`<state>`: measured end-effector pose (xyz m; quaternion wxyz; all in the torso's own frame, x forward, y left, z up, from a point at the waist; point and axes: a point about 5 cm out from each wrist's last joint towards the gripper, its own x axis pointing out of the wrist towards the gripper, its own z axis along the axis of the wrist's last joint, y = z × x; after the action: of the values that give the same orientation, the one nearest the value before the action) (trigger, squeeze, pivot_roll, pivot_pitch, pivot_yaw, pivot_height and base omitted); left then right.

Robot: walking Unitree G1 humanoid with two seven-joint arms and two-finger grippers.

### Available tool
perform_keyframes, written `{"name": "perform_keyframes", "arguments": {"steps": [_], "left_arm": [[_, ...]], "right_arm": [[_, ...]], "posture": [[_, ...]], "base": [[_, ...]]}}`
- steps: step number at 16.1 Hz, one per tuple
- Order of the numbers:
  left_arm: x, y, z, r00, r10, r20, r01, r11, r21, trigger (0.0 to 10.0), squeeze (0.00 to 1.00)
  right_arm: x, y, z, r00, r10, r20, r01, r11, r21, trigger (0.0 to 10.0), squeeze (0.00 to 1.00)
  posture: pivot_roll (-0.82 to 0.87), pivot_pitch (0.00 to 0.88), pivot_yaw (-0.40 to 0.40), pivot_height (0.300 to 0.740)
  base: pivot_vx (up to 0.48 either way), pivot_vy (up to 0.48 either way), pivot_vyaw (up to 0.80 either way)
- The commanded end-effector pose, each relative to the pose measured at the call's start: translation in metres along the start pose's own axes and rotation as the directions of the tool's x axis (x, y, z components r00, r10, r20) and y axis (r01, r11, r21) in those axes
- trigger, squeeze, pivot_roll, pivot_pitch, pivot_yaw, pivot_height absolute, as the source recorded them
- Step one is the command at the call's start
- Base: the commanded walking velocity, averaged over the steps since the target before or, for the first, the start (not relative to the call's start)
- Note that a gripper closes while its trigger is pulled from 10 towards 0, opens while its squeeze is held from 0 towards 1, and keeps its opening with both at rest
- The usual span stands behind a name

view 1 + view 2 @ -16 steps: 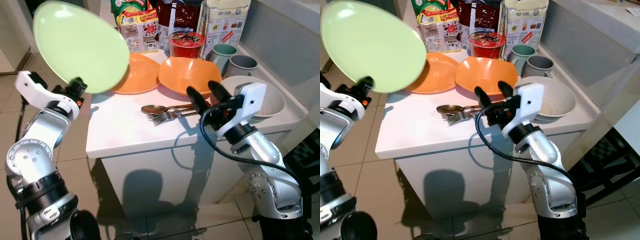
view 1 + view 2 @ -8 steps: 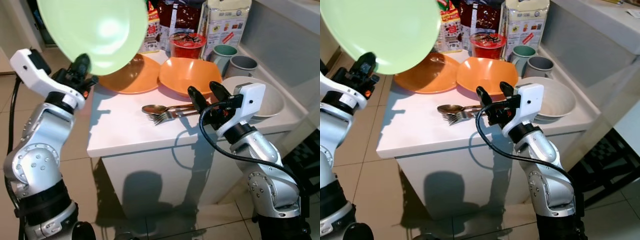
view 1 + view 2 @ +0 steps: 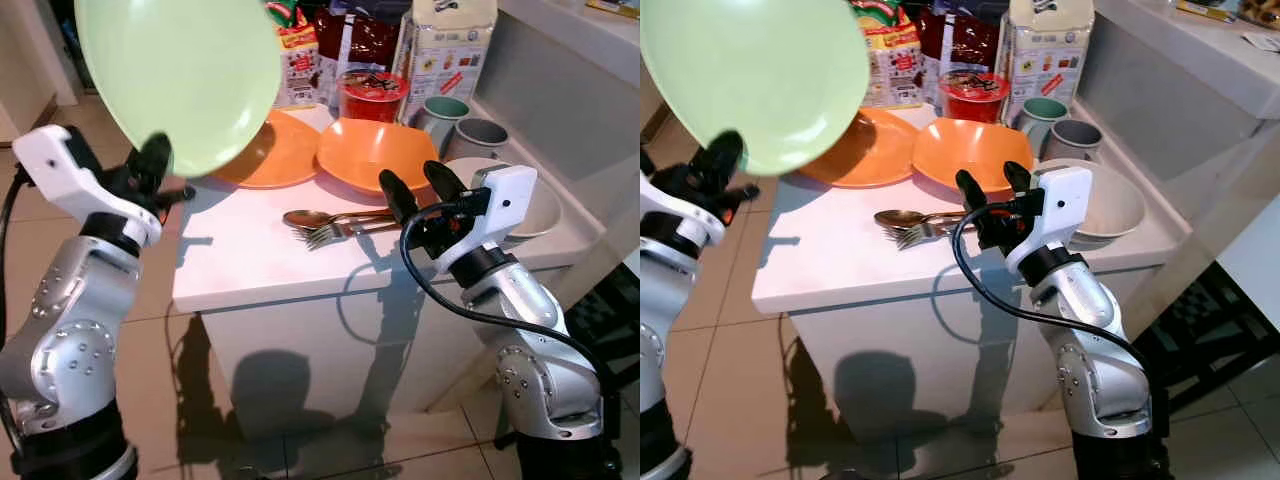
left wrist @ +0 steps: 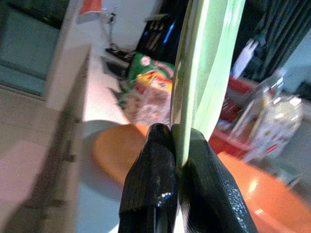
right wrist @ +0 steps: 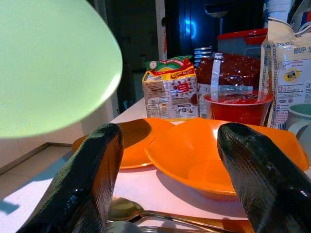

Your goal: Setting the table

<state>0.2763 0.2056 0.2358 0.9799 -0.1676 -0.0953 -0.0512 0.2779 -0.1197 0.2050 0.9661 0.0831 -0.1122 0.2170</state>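
Left gripper (image 4: 176, 145): I am pinching the rim of the green plate (image 3: 180, 80) between both my black fingers, holding it up on edge, tilted, above the near left corner of the white table (image 3: 240, 265).
Right gripper (image 3: 418, 185): I am hovering over the table's near right edge with my two fingers spread wide and nothing between them.
Cutlery: a spoon (image 3: 310, 217) and a fork (image 3: 325, 236) are lying together on the table just beyond my right fingers, handles pointing toward them.
White bowl (image 3: 1110, 205): it is sitting at the table's right edge, beside my right wrist.
Orange bowl (image 3: 375, 152): it is resting past the cutlery, with an orange plate (image 3: 270, 155) touching or overlapping it on the left.
Mugs: a green mug (image 3: 443, 112) and a grey mug (image 3: 480, 133) are standing side by side behind the white bowl.
Red cup (image 5: 238, 107): it is standing behind the orange bowl; its lid print is too small to read.
Packets: a red and yellow carton (image 5: 170, 92) and a dark red bag (image 5: 228, 73) are lining the far edge; their writing is unreadable.
White bag (image 5: 289, 73): I am reading "HUP" on it from my right wrist.
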Motion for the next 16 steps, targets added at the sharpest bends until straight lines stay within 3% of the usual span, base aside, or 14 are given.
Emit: {"name": "perform_keyframes", "arguments": {"steps": [1,4,12,16], "left_arm": [[0.002,-0.012,0.003,0.998,-0.054,0.03,0.052,0.996,0.069,10.0,0.0],[0.004,-0.019,0.0,0.995,-0.091,0.026,0.088,0.991,0.103,10.0,0.0],[0.008,-0.023,0.003,0.992,-0.089,0.088,0.083,0.994,0.067,10.0,0.0],[0.007,-0.025,-0.007,0.995,-0.099,0.034,0.091,0.979,0.185,10.0,0.0]], "right_arm": [[-0.001,-0.002,0.0,1.0,-0.025,-0.005,0.025,1.0,-0.012,10.0,0.0],[-0.001,-0.002,0.003,0.999,-0.037,0.003,0.037,0.999,-0.023,10.0,0.0],[0.002,-0.009,0.008,0.997,-0.075,0.015,0.076,0.996,-0.045,10.0,0.0],[0.004,-0.018,0.015,0.988,-0.151,-0.015,0.148,0.982,-0.119,10.0,0.0]], "posture": [[0.07,0.0,-0.036,0.74],[0.06,0.0,-0.026,0.74],[0.06,0.0,-0.021,0.74],[0.06,0.0,-0.022,0.74]], "base": [[0.0,0.0,0.0],[0.0,0.0,0.0],[-0.03,0.0,0.0],[0.0,0.0,0.0]]}}
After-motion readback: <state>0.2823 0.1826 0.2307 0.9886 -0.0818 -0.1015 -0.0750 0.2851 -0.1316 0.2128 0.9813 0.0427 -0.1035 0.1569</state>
